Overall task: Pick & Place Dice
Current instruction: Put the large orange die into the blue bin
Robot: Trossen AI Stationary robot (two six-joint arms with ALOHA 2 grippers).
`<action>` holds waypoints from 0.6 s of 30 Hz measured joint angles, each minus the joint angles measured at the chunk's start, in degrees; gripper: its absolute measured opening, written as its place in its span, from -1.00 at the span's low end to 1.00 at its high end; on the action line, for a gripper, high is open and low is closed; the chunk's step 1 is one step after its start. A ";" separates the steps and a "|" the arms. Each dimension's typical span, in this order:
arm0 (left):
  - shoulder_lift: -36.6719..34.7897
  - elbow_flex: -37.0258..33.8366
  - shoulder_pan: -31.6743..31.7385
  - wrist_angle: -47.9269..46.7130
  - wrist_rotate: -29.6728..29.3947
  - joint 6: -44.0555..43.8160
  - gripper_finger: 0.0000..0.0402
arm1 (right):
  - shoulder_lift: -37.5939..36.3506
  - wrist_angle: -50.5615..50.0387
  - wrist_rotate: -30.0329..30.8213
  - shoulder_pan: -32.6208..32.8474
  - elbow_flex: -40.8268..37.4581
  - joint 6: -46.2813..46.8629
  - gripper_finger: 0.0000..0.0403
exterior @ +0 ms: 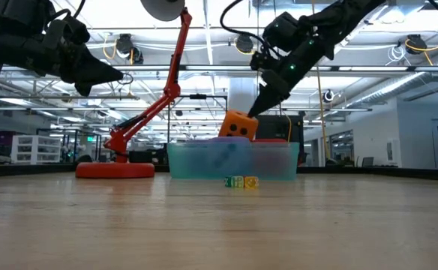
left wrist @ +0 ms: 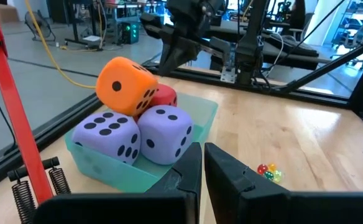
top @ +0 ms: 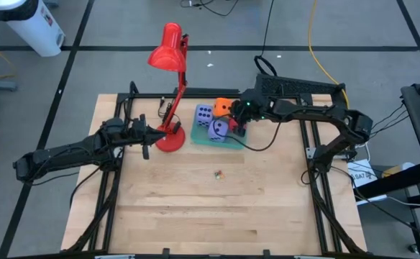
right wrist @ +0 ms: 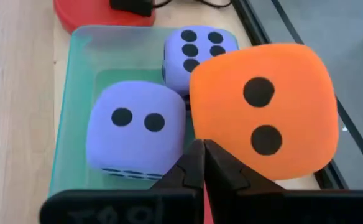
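Late stage of dice placement. Two purple dice (right wrist: 135, 127) and the red die (left wrist: 164, 95) are seated in the teal tray (right wrist: 76, 81). The orange die (right wrist: 263, 112) rests beside the closed right gripper (right wrist: 203, 163), raised above the others. The left gripper (left wrist: 203, 163), closed and empty, is parked beside the red lamp (top: 168, 86). The orange die's release is judged complete.

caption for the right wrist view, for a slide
Shut right gripper over a teal tray holding two purple dice, orange die perched alongside.

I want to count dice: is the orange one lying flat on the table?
No, the orange die sits up on the other dice in the teal tray, not on the table.
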 joint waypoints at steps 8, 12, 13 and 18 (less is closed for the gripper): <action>-0.01 0.00 0.01 1.85 0.33 0.47 -0.85 | 0.02 2.13 -0.13 0.43 -0.02 1.84 -1.00; 0.01 0.59 0.01 2.16 0.52 2.86 -0.85 | 0.02 2.22 -0.21 0.76 -0.02 1.71 -1.00; 0.00 0.87 0.00 1.94 0.60 3.16 -0.85 | 0.02 2.18 -0.33 0.79 -0.02 1.71 -1.00; 0.01 2.34 0.00 -2.68 1.52 2.18 -0.85 | 0.02 1.53 -2.47 0.91 -0.02 2.22 -1.00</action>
